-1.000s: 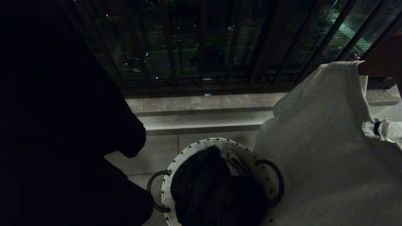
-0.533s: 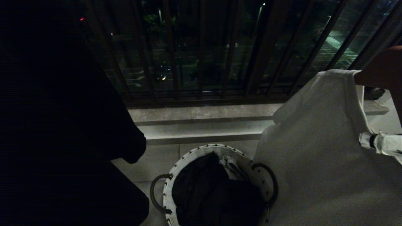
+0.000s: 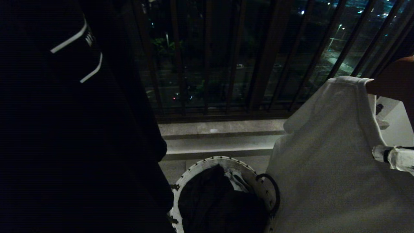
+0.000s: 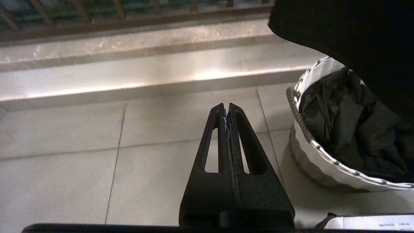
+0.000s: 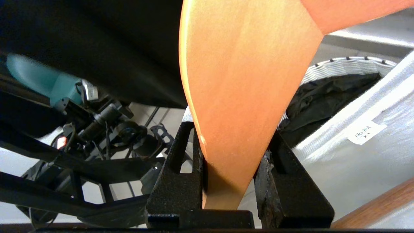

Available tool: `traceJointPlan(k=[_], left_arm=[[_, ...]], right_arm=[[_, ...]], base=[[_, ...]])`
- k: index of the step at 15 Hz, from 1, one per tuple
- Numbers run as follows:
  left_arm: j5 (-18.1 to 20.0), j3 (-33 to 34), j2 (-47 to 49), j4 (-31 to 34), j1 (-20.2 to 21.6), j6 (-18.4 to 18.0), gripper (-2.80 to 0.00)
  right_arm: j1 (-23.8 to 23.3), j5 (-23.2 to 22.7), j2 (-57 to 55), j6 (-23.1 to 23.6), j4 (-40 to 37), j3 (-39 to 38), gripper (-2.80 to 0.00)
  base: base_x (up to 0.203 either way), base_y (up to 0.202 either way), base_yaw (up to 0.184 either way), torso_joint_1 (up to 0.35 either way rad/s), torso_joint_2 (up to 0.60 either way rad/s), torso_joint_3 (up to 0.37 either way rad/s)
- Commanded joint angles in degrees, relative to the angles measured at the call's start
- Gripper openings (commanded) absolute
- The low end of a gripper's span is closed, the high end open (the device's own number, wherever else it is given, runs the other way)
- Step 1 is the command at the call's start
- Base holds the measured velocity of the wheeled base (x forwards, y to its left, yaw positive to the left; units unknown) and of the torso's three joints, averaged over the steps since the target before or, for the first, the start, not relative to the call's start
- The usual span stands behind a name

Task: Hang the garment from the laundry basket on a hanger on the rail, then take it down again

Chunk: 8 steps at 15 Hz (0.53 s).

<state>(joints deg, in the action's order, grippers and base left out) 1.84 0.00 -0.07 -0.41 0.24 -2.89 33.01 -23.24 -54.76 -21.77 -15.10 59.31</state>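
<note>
Right wrist view: right tool (image 5: 231, 155) clenched on wooden hanger (image 5: 245, 84) – white garment (image 5: 365, 152) draped just beside it, laundry basket (image 5: 349, 63) beyond. Rail unseen. Left tool (image 4: 228, 111) clamped empty, farther off.

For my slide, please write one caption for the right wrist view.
Right gripper clamps a wooden hanger beside the white shirt.

I see smooth, satin-finished orange wood on the hanger (image 5: 245, 81), clamped by my right gripper (image 5: 231, 161) with its grainy matt black fingers (image 5: 176, 181). The white garment (image 3: 326, 161) looks like soft matt cotton. The laundry basket (image 4: 310, 149) has a woven, ribbed rim. Floor tiles (image 4: 64, 161) are smooth with a slight sheen.
</note>
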Motion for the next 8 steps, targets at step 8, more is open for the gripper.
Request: traceJointPlan(k=[8], left_arm=[[0.0, 0.1, 0.0, 0.0, 0.0, -0.1, -2.80]], right_arm=[[0.0, -0.2, 0.0, 0.0, 0.2, -0.3, -2.80]], base=[[0.000, 0.000, 0.000, 0.000, 0.00, 0.202]])
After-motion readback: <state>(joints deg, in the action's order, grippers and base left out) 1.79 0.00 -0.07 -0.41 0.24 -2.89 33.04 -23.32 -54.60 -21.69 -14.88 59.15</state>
